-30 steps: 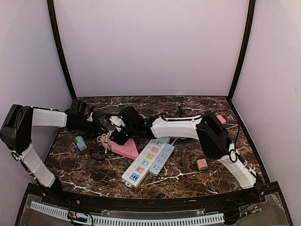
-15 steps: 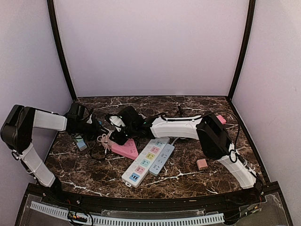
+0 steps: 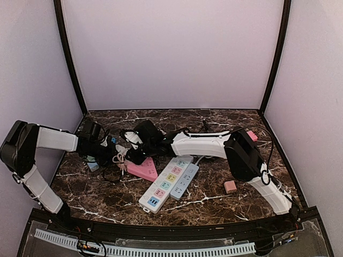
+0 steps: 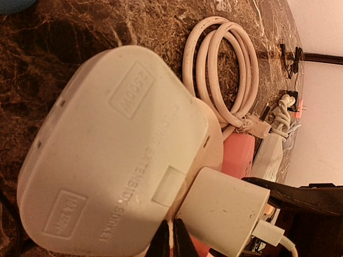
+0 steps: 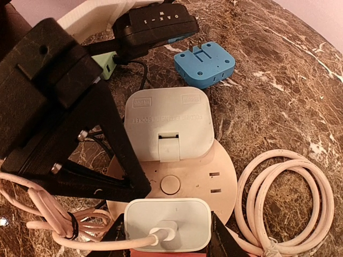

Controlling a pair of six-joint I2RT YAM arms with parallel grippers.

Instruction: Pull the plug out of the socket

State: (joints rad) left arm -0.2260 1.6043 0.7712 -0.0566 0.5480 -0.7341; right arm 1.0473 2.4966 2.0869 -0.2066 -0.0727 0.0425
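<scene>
the pull is judged not yet done: in the right wrist view the white charger plug point(image 5: 166, 217) is seen seated against the round beige socket point(image 5: 217, 184), at the 6 o'clock edge of its face, with no gap shown between them. the grasp is judged to be in place, and the extraction itself is what is left.

the plug is clamped by the right gripper point(image 5: 167, 238), with one black finger at its 9 o'clock side and one at its 3 o'clock side, the jaws kept partway apart by the plug's body. a square white adapter point(image 5: 167, 123) is plugged into the same socket at 12 o'clock. a coiled white cable point(image 5: 284, 198) lies on the marble table point(image 5: 278, 96) at 3 o'clock of the socket.

the left gripper point(image 4: 172, 238) is closed, tips together, with nothing seen between them. in the left wrist view the tips are placed at the seam between adapter and plug, perhaps to brace the socket, though contact cannot be confirmed.
</scene>
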